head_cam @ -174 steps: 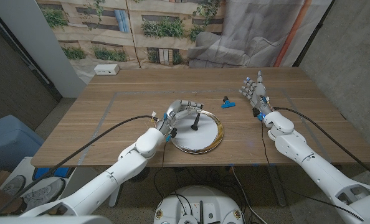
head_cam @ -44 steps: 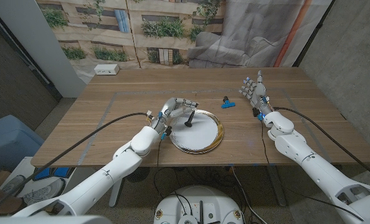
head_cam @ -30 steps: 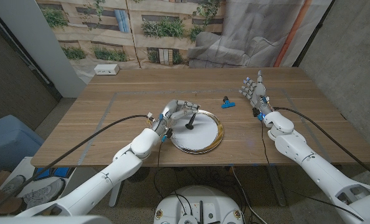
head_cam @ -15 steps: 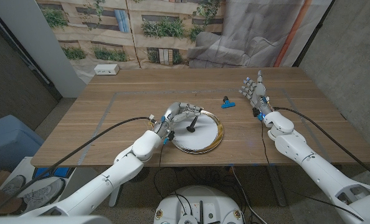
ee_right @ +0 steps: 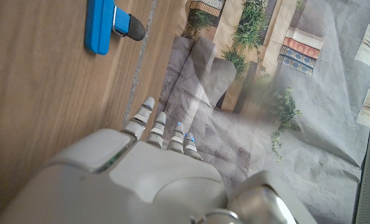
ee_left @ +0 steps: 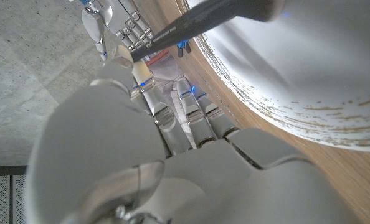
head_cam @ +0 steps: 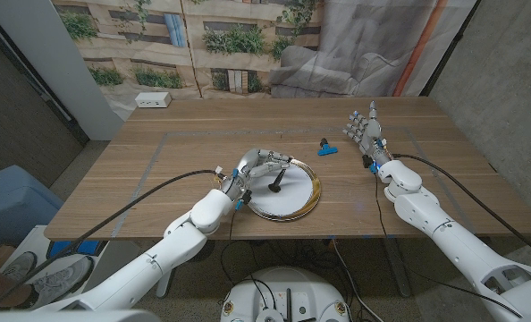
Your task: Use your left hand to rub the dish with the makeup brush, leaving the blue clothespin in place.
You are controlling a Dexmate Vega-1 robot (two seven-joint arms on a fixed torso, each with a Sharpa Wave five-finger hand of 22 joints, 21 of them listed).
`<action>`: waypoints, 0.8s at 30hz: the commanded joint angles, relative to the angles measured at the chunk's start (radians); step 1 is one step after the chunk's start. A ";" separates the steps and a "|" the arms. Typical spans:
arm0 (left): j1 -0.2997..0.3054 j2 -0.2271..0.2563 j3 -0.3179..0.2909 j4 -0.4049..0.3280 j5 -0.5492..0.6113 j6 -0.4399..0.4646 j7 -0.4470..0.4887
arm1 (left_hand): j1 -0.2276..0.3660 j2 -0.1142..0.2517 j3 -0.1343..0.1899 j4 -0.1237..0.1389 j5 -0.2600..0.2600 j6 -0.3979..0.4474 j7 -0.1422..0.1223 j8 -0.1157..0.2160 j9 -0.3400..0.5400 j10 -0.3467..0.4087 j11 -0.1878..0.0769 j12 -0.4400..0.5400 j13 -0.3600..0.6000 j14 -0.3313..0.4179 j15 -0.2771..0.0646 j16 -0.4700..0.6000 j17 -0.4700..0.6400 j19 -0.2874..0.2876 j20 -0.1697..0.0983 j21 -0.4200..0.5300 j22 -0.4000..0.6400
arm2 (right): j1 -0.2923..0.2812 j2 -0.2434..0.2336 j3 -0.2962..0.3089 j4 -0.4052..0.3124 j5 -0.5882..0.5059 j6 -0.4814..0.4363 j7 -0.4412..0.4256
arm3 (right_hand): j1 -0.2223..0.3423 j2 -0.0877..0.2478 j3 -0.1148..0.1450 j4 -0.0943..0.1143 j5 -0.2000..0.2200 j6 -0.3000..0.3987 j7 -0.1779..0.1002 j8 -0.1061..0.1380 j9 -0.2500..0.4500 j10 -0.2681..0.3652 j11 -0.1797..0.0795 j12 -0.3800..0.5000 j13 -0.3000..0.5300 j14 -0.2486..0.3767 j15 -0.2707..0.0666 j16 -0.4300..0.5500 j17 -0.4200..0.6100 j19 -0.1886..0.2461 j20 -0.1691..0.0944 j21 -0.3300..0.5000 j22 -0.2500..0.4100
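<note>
While the left hand (head_cam: 252, 166) sits at the far-left rim of the dish (head_cam: 306, 199), it's pinching the makeup brush (head_cam: 277, 179) by its dark handle, bristle end down on the white inside of the dish; the wrist view shows the handle crossing over the fingers (ee_left: 191, 115); the dish sits mid worktop (head_cam: 158, 152); over on the right, the right hand (head_cam: 366, 134) stands upright, fingers spread, holding nothing; a bit further back, the blue clothespin (head_cam: 325, 148) lies on the wood between dish and right hand, apart from both.
</note>
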 commanded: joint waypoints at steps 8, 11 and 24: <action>0.002 0.004 -0.014 -0.022 -0.008 0.004 0.008 | 0.003 0.012 -0.005 0.001 0.007 0.001 0.001 0.002 0.003 0.007 -0.004 0.005 0.004 0.007 -0.164 0.005 0.004 -0.005 -0.027 0.001 0.004 | 0.000 0.000 0.000 0.001 0.000 0.001 0.000 | -0.004 0.107 -0.003 0.008 0.007 -0.009 -0.001 0.005 0.002 -0.006 0.005 0.006 0.003 -0.004 0.006 0.002 0.001 -0.002 0.005 0.006 0.006; 0.002 0.005 -0.017 -0.028 -0.007 0.007 0.013 | 0.004 0.012 -0.005 0.001 0.007 0.001 0.001 0.002 0.003 0.007 -0.004 0.005 0.004 0.007 -0.165 0.005 0.004 -0.005 -0.027 0.001 0.004 | 0.000 0.000 0.000 0.001 0.000 0.001 0.000 | -0.004 0.107 -0.003 0.008 0.007 -0.009 -0.001 0.005 0.002 -0.006 0.004 0.006 0.003 -0.004 0.006 0.002 0.001 -0.002 0.005 0.006 0.006; -0.002 0.009 -0.038 -0.044 0.013 0.011 0.046 | 0.005 0.013 -0.007 0.001 0.007 0.001 0.004 0.003 0.003 0.007 -0.004 0.005 0.004 0.008 -0.165 0.005 0.004 -0.006 -0.027 0.001 0.004 | 0.000 0.000 0.000 0.001 0.000 0.001 0.000 | -0.004 0.107 -0.004 0.008 0.007 -0.009 0.000 0.005 0.002 -0.004 0.003 0.007 0.003 -0.004 0.005 0.002 0.001 -0.001 0.005 0.007 0.006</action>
